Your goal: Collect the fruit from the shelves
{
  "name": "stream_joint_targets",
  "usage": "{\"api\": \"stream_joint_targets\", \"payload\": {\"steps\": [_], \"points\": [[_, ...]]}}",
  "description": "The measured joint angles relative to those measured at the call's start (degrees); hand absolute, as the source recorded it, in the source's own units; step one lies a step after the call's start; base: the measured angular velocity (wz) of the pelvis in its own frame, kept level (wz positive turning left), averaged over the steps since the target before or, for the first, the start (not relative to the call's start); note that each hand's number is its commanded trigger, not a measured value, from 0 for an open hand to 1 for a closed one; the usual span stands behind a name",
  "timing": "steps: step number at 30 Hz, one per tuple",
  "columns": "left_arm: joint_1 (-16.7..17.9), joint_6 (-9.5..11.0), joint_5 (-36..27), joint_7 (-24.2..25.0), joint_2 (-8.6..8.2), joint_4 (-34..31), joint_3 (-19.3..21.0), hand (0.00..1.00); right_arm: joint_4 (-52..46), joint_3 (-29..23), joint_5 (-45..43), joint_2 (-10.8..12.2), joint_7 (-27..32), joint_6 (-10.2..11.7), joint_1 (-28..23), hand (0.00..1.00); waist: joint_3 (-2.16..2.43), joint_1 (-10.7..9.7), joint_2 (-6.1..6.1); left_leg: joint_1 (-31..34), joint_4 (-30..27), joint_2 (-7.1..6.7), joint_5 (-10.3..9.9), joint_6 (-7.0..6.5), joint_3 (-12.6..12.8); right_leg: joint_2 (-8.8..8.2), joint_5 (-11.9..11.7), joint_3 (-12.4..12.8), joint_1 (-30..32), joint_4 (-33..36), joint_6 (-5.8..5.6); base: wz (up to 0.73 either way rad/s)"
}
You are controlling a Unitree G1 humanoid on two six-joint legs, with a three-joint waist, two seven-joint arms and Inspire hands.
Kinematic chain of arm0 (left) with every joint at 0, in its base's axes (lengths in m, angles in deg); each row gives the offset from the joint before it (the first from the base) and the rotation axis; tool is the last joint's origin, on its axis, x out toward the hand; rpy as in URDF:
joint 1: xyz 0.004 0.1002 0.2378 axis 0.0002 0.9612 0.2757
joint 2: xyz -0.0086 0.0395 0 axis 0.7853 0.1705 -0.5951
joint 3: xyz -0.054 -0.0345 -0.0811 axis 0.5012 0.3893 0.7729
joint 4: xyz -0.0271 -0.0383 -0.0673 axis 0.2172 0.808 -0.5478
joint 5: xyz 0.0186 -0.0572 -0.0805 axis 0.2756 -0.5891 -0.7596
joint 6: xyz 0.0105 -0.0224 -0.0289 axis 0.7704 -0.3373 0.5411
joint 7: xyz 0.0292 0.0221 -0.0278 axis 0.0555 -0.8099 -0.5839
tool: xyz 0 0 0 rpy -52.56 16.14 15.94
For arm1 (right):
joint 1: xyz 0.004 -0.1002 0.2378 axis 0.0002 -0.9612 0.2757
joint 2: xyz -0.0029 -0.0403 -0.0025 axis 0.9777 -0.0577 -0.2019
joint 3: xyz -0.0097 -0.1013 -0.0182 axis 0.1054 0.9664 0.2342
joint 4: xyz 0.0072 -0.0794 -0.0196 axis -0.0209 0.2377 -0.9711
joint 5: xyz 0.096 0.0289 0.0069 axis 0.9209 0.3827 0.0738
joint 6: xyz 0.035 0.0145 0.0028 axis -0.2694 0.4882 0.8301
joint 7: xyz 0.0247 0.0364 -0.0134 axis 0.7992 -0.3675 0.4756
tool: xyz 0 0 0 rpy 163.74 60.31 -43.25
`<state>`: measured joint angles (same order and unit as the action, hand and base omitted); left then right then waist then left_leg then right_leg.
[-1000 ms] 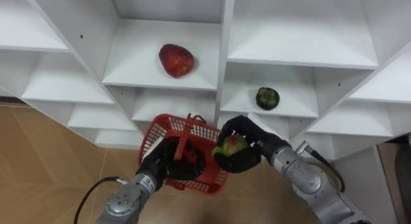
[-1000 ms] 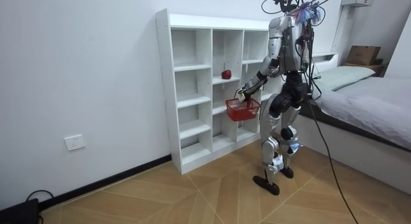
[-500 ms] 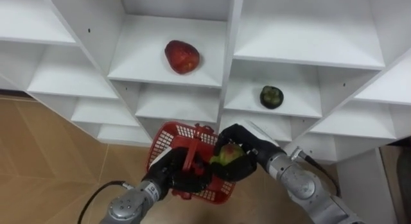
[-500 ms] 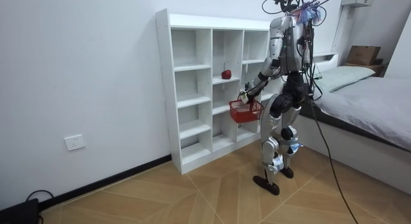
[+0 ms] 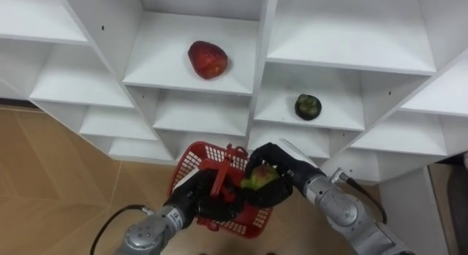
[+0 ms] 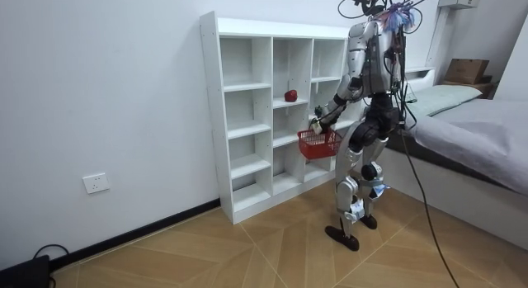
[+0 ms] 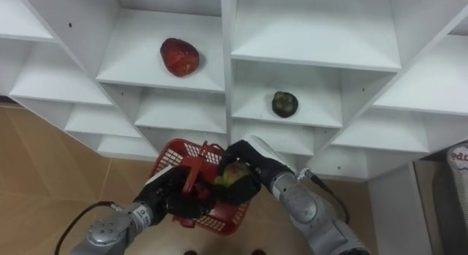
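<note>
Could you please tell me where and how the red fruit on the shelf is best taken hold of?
Probably round its broad middle, coming in through the compartment's open front and closing from above: the red fruit lies rounded and alone on its shelf, with side walls and free space overhead.

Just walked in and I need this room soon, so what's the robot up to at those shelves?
The robot stands at the white shelf unit, collecting fruit. Its left hand grips the handle of a red basket held in front of the shelves. Its right hand holds a green-red fruit over the basket, not yet let go. A red fruit and a dark green fruit lie on shelves above.
</note>
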<state>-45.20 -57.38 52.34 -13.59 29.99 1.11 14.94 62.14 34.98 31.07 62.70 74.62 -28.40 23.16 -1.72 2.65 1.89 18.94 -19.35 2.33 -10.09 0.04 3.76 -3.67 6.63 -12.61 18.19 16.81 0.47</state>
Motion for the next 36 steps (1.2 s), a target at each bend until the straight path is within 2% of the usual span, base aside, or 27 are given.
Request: {"api": "stream_joint_targets", "payload": {"steps": [6, 26, 36], "points": [[-0.13, -0.4, 0.0, -0.52, 0.51, -1.12, -0.54, 1.0, 1.17, 0.07, 0.68, 0.59, 1.51, 0.51, 1.44, 0.0, 0.02, -0.65, 0.03, 0.43, 0.0, 0.0, 0.0, 0.0, -0.52, 0.02, -0.02, -0.22, 0.06, -0.13, 0.03, 0.05], [-0.79, -0.65, 0.01, -1.56, 1.54, -2.89, -0.6, 1.0, 2.48, 0.7, 4.21, 0.71, 4.0, 1.86, 1.83, 0.0, 0.05, -0.63, 0.0, 0.38, 0.03, 0.01, 0.0, 0.0, -0.5, 0.04, -0.03, -0.24, 0.05, -0.23, 0.03, 0.0], [-0.75, -0.65, 0.09, -2.64, 1.75, -4.05, 0.19, 1.0, 1.44, 0.64, 4.16, 0.77, 3.61, 2.52, 1.09, 0.0, 0.38, -0.49, -0.49, -0.25, 0.19, 0.08, 0.0, 0.01, -0.02, 0.1, -0.1, 0.31, -0.12, -0.13, 0.1, -0.02]]}}
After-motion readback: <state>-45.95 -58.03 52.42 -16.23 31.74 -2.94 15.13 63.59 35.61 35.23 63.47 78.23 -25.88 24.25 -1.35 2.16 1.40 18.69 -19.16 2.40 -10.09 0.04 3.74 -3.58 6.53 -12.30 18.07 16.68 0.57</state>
